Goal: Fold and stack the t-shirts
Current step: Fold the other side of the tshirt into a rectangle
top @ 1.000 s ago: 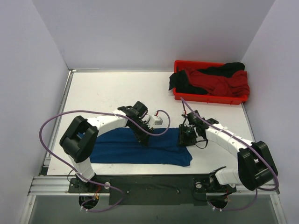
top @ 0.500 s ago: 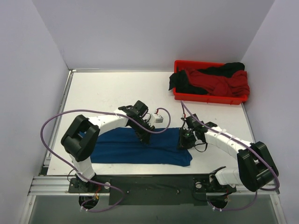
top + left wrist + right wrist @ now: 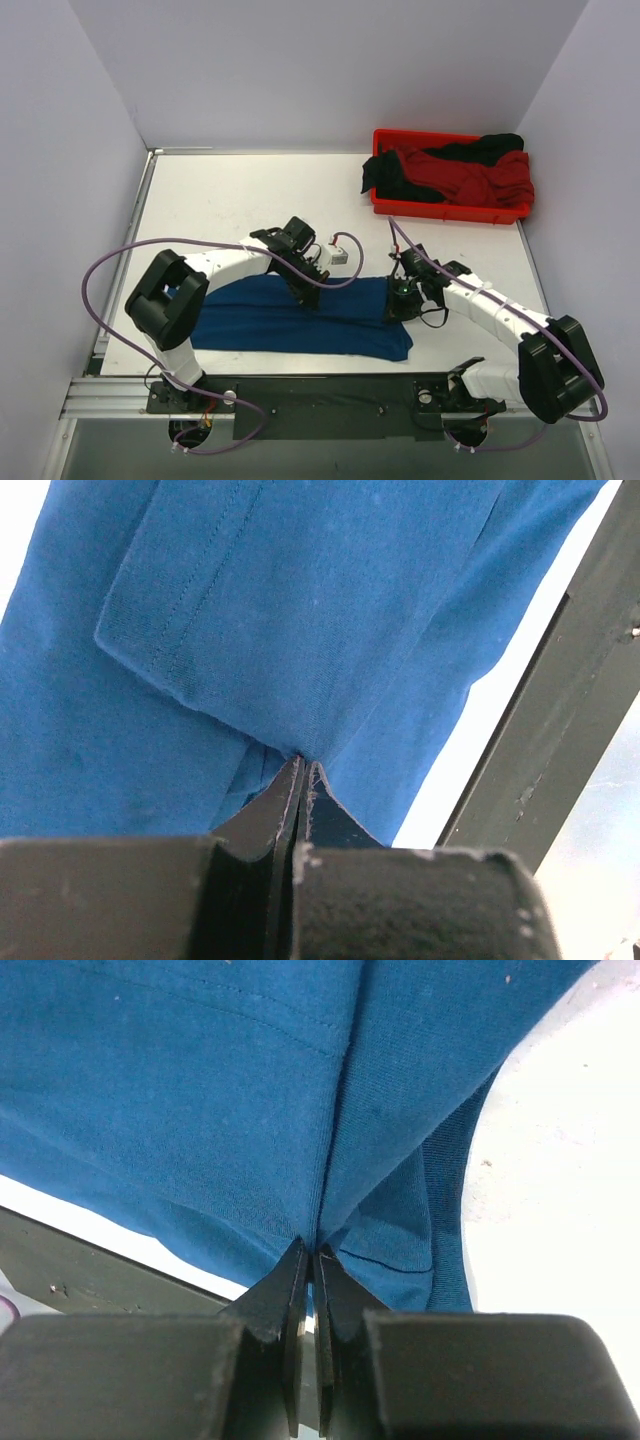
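Observation:
A dark navy-blue t-shirt (image 3: 270, 322) lies folded as a long band across the near part of the white table (image 3: 220, 210). My left gripper (image 3: 305, 297) is shut on a fold near the shirt's middle; the left wrist view shows the cloth (image 3: 300, 630) pinched at the fingertips (image 3: 303, 765). My right gripper (image 3: 400, 303) is shut on the shirt's right end; the right wrist view shows the cloth (image 3: 230, 1110) pinched between the fingertips (image 3: 309, 1250). Red and black t-shirts (image 3: 460, 175) lie heaped in the tray.
A red plastic tray (image 3: 445, 212) stands at the far right of the table. A black rail (image 3: 320, 405) runs along the near edge, seen also in the left wrist view (image 3: 540, 740). White walls enclose the table on three sides.
Both grippers have closed, with the cloth pinched. The right arm's elbow has swung outward.

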Controlling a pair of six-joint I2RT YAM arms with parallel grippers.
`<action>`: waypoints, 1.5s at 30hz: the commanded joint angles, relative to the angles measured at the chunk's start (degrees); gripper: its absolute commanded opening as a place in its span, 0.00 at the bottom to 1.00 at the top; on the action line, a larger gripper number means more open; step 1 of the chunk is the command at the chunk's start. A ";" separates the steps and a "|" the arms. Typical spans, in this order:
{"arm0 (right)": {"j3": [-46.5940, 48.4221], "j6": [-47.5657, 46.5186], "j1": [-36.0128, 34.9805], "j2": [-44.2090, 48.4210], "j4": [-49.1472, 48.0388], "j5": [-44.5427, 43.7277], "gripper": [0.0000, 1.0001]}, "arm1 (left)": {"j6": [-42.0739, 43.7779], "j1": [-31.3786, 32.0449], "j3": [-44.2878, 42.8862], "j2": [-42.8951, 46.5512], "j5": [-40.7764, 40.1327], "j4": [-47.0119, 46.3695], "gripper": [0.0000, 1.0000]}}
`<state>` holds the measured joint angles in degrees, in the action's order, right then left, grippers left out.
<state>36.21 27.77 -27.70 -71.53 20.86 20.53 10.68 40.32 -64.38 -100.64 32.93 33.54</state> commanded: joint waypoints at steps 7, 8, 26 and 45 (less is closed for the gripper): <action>-0.61 -1.14 2.48 -2.13 2.07 -1.63 0.29 | 2.94 0.11 -1.09 -0.18 -0.85 2.23 0.32; 0.35 -1.23 2.57 -1.60 2.42 -2.16 0.31 | 3.73 0.03 -1.27 1.40 -1.20 2.41 0.43; 6.60 1.85 3.70 -6.58 -11.36 -1.64 0.00 | 0.76 2.22 -6.28 0.72 -2.87 -5.22 0.22; 27.06 -11.32 9.08 -24.37 -1.03 -12.86 0.00 | 13.40 -7.32 -5.94 10.98 -10.06 8.90 0.64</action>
<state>55.07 22.98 -18.41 -96.95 11.31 15.79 19.59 40.45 -69.34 -99.35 26.04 35.73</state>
